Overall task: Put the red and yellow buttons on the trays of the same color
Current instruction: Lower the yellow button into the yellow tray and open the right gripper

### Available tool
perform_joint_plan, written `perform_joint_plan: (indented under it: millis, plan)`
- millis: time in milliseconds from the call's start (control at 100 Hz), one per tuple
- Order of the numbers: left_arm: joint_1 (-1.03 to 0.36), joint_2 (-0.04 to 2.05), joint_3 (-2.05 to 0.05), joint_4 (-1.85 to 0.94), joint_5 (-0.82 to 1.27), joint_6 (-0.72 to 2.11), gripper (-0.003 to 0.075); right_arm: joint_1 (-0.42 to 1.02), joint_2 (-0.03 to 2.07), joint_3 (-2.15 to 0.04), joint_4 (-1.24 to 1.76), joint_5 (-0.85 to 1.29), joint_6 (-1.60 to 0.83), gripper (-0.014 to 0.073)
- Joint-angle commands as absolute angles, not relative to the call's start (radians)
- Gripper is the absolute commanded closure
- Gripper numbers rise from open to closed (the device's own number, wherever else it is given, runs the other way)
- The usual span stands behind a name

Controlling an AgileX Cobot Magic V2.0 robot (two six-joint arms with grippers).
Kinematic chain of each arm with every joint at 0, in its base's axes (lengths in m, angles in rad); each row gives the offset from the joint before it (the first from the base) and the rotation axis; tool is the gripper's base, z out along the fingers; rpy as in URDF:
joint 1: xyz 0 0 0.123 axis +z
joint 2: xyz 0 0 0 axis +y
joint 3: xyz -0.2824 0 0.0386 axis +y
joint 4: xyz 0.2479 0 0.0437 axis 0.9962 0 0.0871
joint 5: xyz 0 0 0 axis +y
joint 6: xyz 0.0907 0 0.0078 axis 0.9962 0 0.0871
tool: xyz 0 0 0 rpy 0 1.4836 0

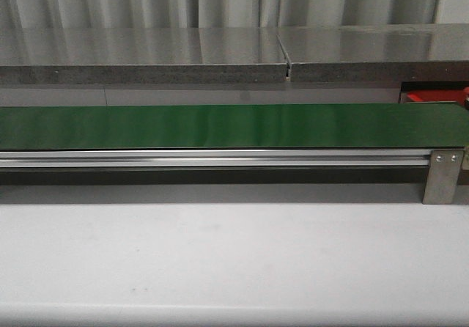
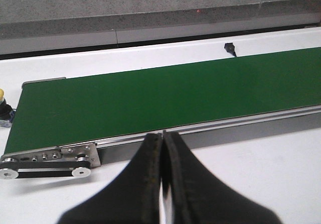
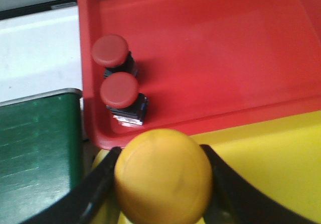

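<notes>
White table (image 1: 220, 261) across the lower frame, carrying a green conveyor belt (image 1: 220, 125) from left edge to right. Red tray (image 1: 432, 97) at far right, mostly hidden.

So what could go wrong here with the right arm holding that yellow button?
The yellow button sits in the right gripper close to the red tray edge; released early, it might land there or knock the two red buttons instead of reaching the yellow tray. Its rounded cap could slip or roll.
</notes>
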State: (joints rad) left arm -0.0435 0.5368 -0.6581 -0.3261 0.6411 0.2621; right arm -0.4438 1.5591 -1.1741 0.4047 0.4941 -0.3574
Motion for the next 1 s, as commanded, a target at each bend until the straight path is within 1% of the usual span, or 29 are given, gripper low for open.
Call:
perform_joint_plan:
  millis: [0,290,830,900,990]
  plan:
    - [-0.053,0.539,-0.683,-0.344,0.57,0.253,0.0741,-0.457,1.561,-1.2,0.438,0.433,-0.359,0.0476]
    - [-0.053,0.539,-0.683,-0.344,0.57,0.253,0.0741,-0.457,1.675,-1.2,0.475,0.361,-0.359,0.0476]
    - [-0.053,0.539,-0.683,-0.344,0.57,0.253,0.0741,-0.457,1.814,-1.2,0.509,0.338,-0.359,0.047]
    - [-0.053,0.539,-0.683,-0.344,0.57,0.253,0.0741,-0.457,1.815,-1.2,0.509,0.339,-0.359,0.0431]
    - [-0.053,0.539,-0.683,-0.344,0.57,0.253,0.0741,-0.457,1.815,-1.2,0.511,0.332,-0.359,0.03]
